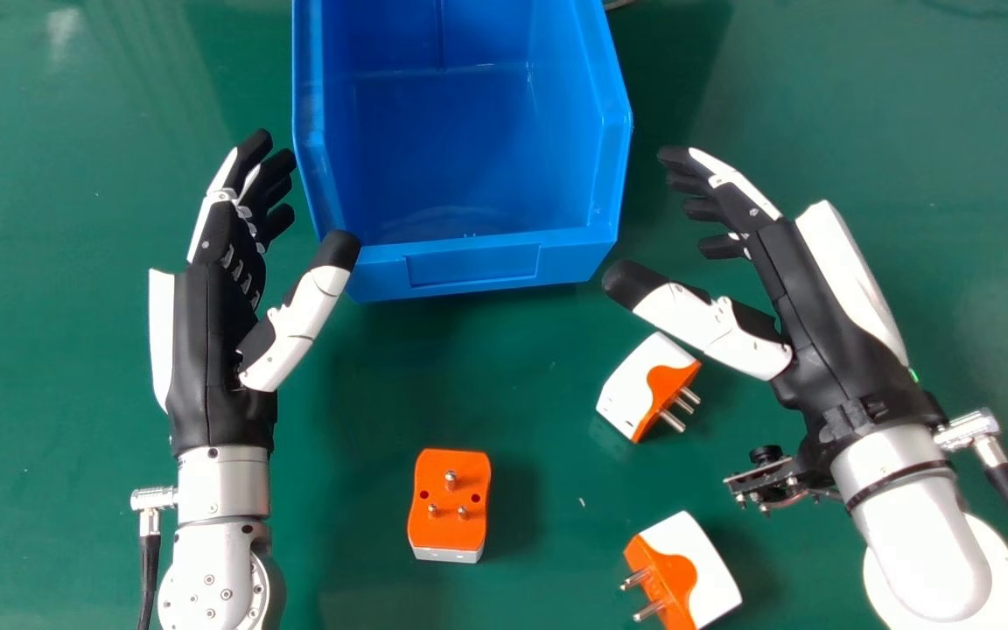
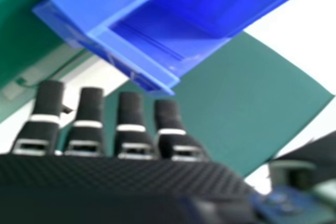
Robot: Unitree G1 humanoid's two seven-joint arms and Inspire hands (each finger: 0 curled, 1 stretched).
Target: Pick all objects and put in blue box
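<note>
In the head view my left hand (image 1: 222, 324) is open beside the left wall of the blue box (image 1: 473, 267), its thumb near the box's front corner. My right hand (image 1: 828, 341) is open to the right of the box. An orange and white plug adapter (image 1: 629, 385) lies just below the right thumb, pins to the right. Another adapter (image 1: 450, 507) stands pins up at the lower middle. A third adapter (image 1: 701, 569) lies at the lower right, pins to the left. In the right hand view, the right hand (image 2: 129, 124) has extended fingers near the blue box (image 2: 142, 51).
A green table surface (image 1: 58, 490) lies under everything. A small camera bracket (image 1: 771, 481) sticks out from the right wrist, between the two adapters on the right. Cables run from both wrists along the outer sides.
</note>
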